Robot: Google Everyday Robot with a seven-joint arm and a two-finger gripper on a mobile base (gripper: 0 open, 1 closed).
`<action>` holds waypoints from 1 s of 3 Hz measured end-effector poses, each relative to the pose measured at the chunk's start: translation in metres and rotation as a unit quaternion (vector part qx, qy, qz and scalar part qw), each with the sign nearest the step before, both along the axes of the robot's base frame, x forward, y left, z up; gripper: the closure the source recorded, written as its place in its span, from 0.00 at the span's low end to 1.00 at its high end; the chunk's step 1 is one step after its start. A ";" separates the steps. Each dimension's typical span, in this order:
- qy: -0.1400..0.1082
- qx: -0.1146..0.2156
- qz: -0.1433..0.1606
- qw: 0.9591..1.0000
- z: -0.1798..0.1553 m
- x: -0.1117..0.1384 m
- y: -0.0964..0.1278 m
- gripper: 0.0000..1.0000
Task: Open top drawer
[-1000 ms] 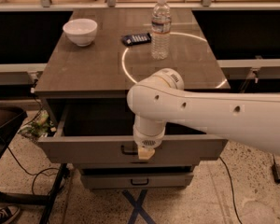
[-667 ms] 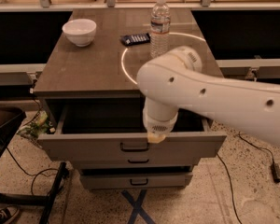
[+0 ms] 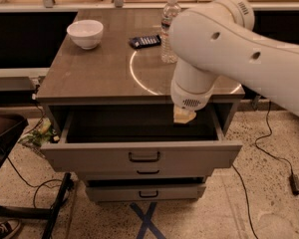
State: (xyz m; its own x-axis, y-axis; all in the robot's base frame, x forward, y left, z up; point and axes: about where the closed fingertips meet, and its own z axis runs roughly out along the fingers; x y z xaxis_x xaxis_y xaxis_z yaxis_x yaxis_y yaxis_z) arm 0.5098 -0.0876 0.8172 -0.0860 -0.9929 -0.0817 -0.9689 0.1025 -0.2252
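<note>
The top drawer (image 3: 89, 156) is pulled well out from under the brown tabletop, and its deep dark grey interior shows. Its dark loop handle (image 3: 144, 157) sits at the centre of the wide front panel. My gripper (image 3: 183, 115) hangs from the big white arm above the open drawer, at its back right, clear of the handle. Only its pale tip shows below the wrist.
On the tabletop (image 3: 89, 73) stand a white bowl (image 3: 85, 33), a dark flat device (image 3: 145, 41) and a water bottle (image 3: 168, 21). Two narrower drawers (image 3: 147, 190) sit shut below. Cables run over the floor at left and right. A dark chair base (image 3: 5, 138) stands at left.
The arm has lifted up and back from the drawer's front handle to above the open drawer's rear right. The drawer stays pulled out.
</note>
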 end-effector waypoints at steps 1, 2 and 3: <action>-0.029 -0.013 0.001 0.999 0.009 0.010 -0.010 1.00; -0.047 -0.019 0.010 0.999 -0.007 0.018 -0.019 1.00; -0.060 -0.022 0.019 0.998 -0.038 0.021 -0.020 1.00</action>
